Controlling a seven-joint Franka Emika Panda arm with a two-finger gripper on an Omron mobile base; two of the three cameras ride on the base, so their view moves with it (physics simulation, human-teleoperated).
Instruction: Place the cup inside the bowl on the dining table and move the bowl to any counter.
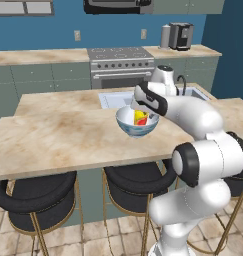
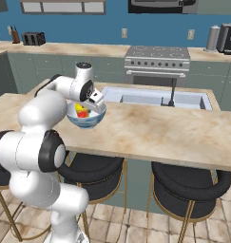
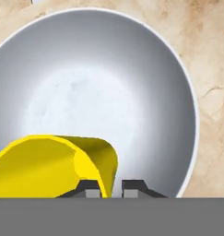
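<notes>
On the dining table (image 1: 53, 140), the bowl (image 1: 137, 129) with the cup (image 3: 53, 166) inside, pincer (image 3: 111, 188) narrowly astride its wall.

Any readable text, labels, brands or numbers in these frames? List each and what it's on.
None readable.
cup: plain yellow with a red-orange patch, no lettering.
bowl: pale blue pattern outside, no words.
stove: its front shows only small dots, too small to read.
coffee machine: no legible brand.
</notes>
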